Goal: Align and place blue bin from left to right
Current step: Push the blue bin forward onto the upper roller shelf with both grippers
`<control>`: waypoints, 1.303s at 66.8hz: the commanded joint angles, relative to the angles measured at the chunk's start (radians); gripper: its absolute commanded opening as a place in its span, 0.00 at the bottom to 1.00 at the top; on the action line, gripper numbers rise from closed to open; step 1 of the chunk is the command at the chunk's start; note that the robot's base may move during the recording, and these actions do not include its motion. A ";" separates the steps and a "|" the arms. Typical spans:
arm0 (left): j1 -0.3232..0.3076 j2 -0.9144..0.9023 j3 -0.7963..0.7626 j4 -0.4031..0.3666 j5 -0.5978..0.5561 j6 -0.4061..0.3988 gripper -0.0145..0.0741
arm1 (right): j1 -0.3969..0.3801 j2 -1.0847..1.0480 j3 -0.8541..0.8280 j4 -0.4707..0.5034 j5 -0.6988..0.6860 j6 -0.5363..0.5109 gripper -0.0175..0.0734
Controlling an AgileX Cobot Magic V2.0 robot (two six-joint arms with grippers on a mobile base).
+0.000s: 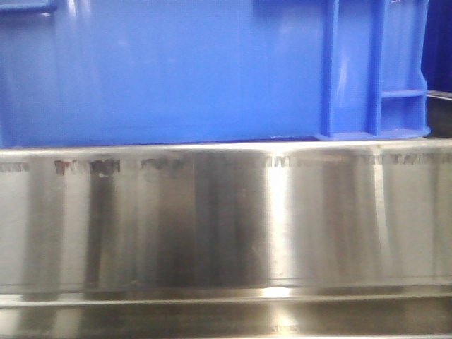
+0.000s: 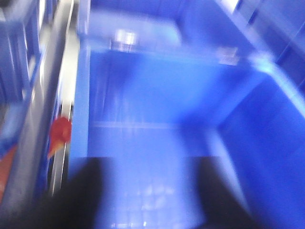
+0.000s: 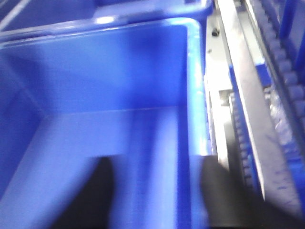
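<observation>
- Bin (image 1: 162,70) rests on the steel table (image 1: 212,219) edge.
- Left end effector (image 2: 145,195) and right end effector (image 3: 155,195) hang over its interior, fingers apart; contact unclear through blur.
- Step judged: positioning; next, grip walls, slide rightward.

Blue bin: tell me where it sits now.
In the front view the blue bin fills the upper frame, resting on the top edge of the steel panel, its ribbed corner at right.

The bin (image 1: 176,70) is bright blue all over, plain and unpatterned. The shelf front (image 1: 226,219) below is brushed silver steel with dark and light vertical streaks. A red blob (image 2: 61,131) shows beside a grey rail (image 2: 40,105).
</observation>
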 commanded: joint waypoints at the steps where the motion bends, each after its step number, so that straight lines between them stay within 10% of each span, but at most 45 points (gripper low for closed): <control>1: -0.006 -0.009 -0.008 0.017 -0.019 0.002 0.16 | 0.001 -0.017 -0.008 -0.027 -0.012 -0.016 0.12; 4: -0.006 -0.009 -0.008 0.021 -0.021 0.002 0.04 | 0.001 -0.020 -0.008 -0.032 -0.012 -0.016 0.10; 30: -0.043 -0.122 0.022 0.011 -0.014 0.026 0.04 | 0.027 -0.135 0.002 -0.062 -0.013 -0.105 0.12; 53: -0.124 -0.420 0.492 0.061 -0.546 0.024 0.04 | 0.087 -0.392 0.366 -0.194 -0.335 -0.119 0.12; 87: -0.124 -0.753 0.782 0.183 -0.653 0.024 0.04 | 0.087 -0.748 0.681 -0.194 -0.523 -0.177 0.12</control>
